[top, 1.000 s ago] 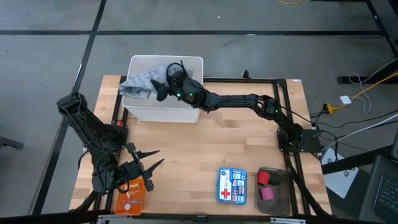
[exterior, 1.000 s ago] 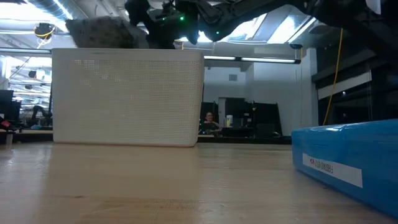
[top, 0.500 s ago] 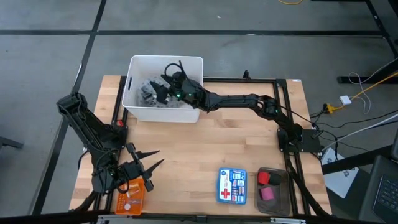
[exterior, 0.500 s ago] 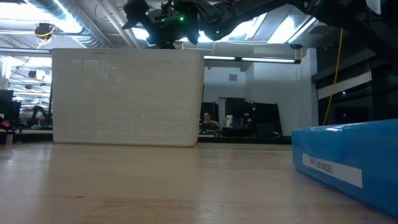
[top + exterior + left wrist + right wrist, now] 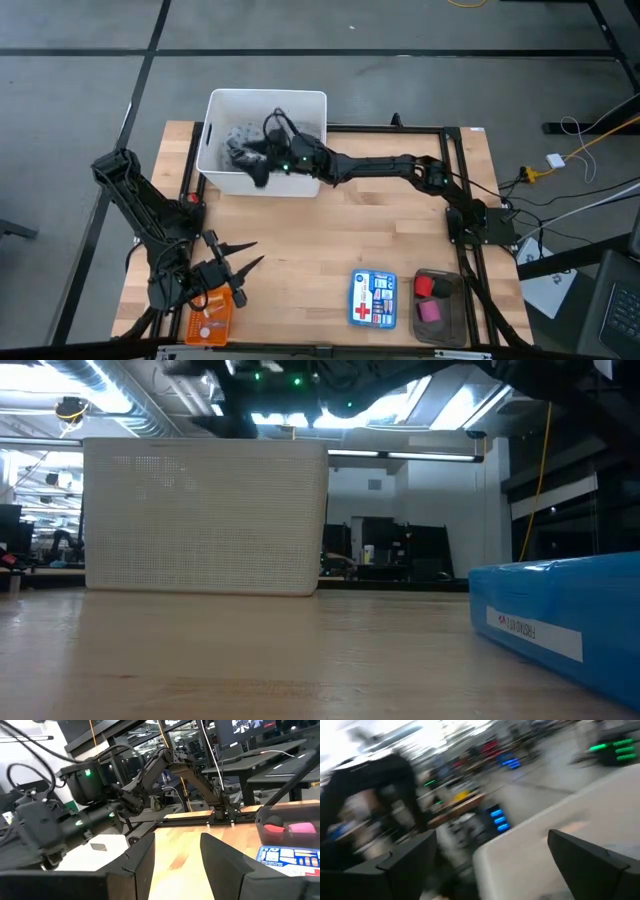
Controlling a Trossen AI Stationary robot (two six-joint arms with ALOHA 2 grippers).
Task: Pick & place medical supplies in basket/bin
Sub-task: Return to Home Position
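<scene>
A white bin (image 5: pixel 312 110) stands at the table's far left; in the low view it is the white mesh wall (image 5: pixel 205 515). The grey-blue patterned cloth (image 5: pixel 232 138) lies crumpled inside it, on the bin's floor. My right gripper (image 5: pixel 246 165) hovers open over the bin's near-left part, just beside the cloth, and its blurred wrist view shows the fingers wide apart (image 5: pixel 490 862) above the white rim. A red piece (image 5: pixel 425 286) and a pink piece (image 5: pixel 430 311) sit in a dark tray (image 5: pixel 452 318) at the near right. My left gripper (image 5: pixel 258 251) waits open at the near left.
A blue first-aid box (image 5: pixel 372 298) lies near the table's near edge, left of the tray; it fills the low view's right side (image 5: pixel 560 615). An orange packet (image 5: pixel 210 322) lies by my left gripper. Bare wood stretches across the table's middle.
My right gripper let go of the cloth. It had held the cloth above the bin's far-left rim; the cloth dropped inside and no longer shows above the rim in the low view. The gripper then shifted toward the near edge and turned, still above the bin.
</scene>
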